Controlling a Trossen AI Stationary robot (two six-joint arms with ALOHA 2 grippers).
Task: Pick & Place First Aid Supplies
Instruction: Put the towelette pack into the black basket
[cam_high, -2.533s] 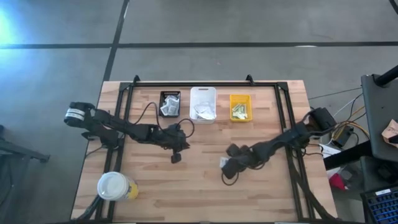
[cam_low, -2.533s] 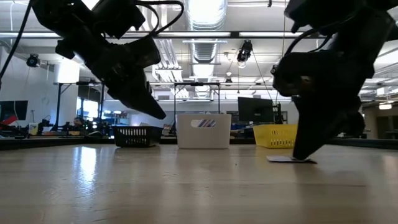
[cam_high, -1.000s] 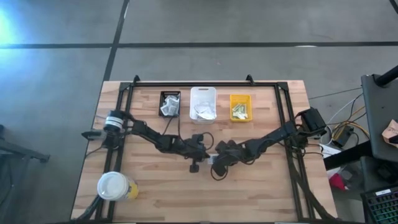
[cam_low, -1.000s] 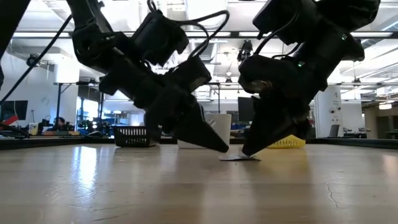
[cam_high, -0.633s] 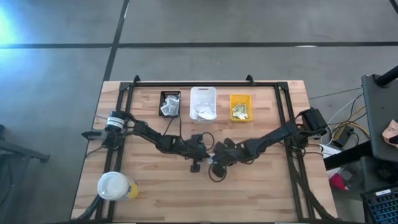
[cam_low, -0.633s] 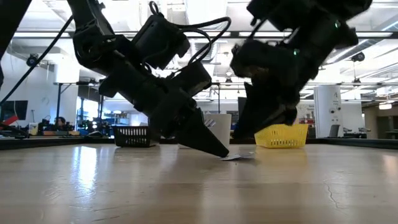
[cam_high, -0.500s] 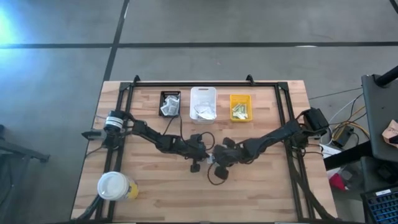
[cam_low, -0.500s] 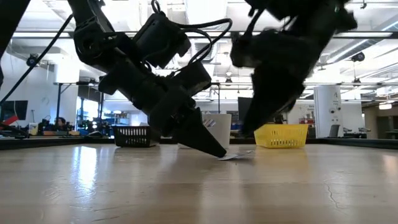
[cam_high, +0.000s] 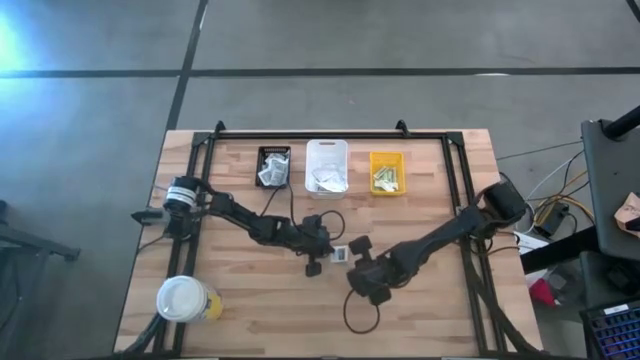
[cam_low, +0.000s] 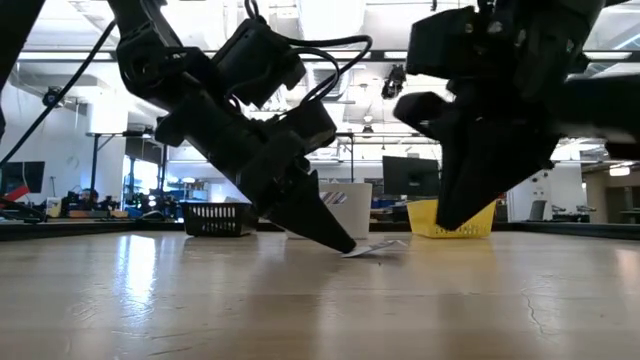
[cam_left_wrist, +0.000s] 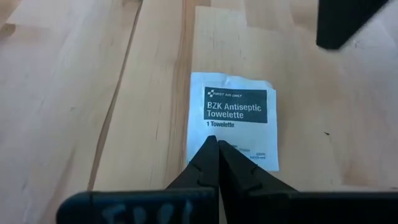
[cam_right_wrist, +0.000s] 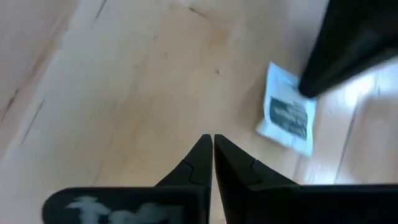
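One first aid supply, a white square packet (cam_high: 341, 254) with a dark printed patch reading "Antiseptic Towelette" (cam_left_wrist: 236, 109), lies on the wooden table's middle. My left gripper (cam_left_wrist: 216, 140) is shut, its tip down on the packet. My right gripper (cam_low: 447, 226) is shut with nothing in it. It hangs above the table just to the near right of the packet (cam_right_wrist: 287, 118). More packets lie in the black bin (cam_high: 273, 167), the white bin (cam_high: 326, 166) and the yellow bin (cam_high: 386, 172) at the far edge. My left gripper presses its shut fingertips (cam_low: 345, 247) down on the packet's top face (cam_left_wrist: 214, 127), about midway across and toward its near edge. The fingers slant down from the table's left. The packet stays on the table, its edge away from the fingers (cam_low: 388, 243) slightly raised.
A large white-lidded cup (cam_high: 183, 299) stands at the near left corner. A black frame (cam_high: 330, 134) runs along the far edge and down both sides. A loop of cable (cam_high: 355, 315) hangs below my right arm. Bare wood lies near the front edge.
My right gripper has risen off the packet and drawn back toward the near right, rolling its wrist as it went. My left gripper has come down and shut, with its tip on the packet, which remains on the table.
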